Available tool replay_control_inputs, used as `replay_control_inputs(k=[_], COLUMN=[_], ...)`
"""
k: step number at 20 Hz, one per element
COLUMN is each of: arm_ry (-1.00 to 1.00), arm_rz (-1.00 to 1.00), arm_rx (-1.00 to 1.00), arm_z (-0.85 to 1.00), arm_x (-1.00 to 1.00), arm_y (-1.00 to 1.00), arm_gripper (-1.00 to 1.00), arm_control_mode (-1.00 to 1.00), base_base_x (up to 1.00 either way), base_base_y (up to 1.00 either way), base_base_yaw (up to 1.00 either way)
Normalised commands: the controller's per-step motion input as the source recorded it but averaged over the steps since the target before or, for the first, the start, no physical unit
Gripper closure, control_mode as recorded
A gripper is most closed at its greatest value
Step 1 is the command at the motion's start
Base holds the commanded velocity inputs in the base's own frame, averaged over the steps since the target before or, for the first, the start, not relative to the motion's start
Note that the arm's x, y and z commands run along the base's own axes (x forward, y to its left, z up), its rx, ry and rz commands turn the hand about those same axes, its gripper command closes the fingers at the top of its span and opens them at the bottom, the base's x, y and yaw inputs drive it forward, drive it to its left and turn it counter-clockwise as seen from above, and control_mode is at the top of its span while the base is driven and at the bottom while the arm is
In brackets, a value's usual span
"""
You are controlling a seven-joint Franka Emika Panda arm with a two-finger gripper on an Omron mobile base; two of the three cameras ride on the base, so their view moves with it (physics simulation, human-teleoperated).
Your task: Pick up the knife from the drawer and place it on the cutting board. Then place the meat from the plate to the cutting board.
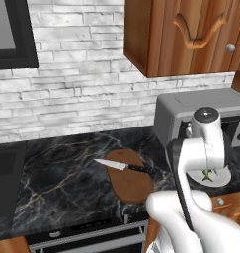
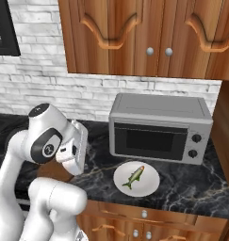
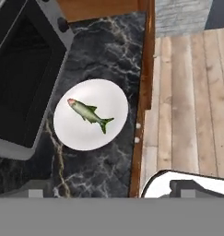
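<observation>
meat lies on the plate to the right of the arm's tilted hand, claw spread open, empty.

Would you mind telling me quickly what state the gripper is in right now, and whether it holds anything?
Gripper: open and empty, looking down at the fish-shaped meat on the plate.

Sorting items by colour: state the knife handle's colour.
Black; the knife shows best in the left base view.

We see open table around the plate; the microwave stands close behind it, and wall cabinets hang above, limiting room overhead.
</observation>
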Motion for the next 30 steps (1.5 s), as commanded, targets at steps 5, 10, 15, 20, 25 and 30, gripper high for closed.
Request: replay_control_inputs(k=[5, 10, 15, 20, 25, 30], arm_ry=[0.29, 0.36, 0.35, 0.08, 0.0, 0.0], arm_rz=[0.74, 0.67, 0.3, 0.09, 0.11, 0.18], arm_rx=[-0.27, -0.13, -0.08, 0.01, 0.13, 0.1], arm_z=[-0.23, -0.21, -0.07, -0.06, -0.2, -0.3], arm_x=[-0.03, 0.0, 0.04, 0.09, 0.11, 0.15], arm_y=[-0.34, -0.21, -0.21, -0.34, -0.38, -0.31], arm_gripper=[-1.0, -1.0, -1.0, -1.0, -1.0, -1.0], arm_control_mode=[-1.0, -1.0, -1.0, -1.0, -1.0, -1.0], base_base_x=[0.0, 0.0, 0.0, 0.0, 0.0, 0.0], base_base_y=[0.0, 0.0, 0.0, 0.0, 0.0, 0.0], base_base_yaw=[0.0, 0.0, 0.0, 0.0, 0.0, 0.0])
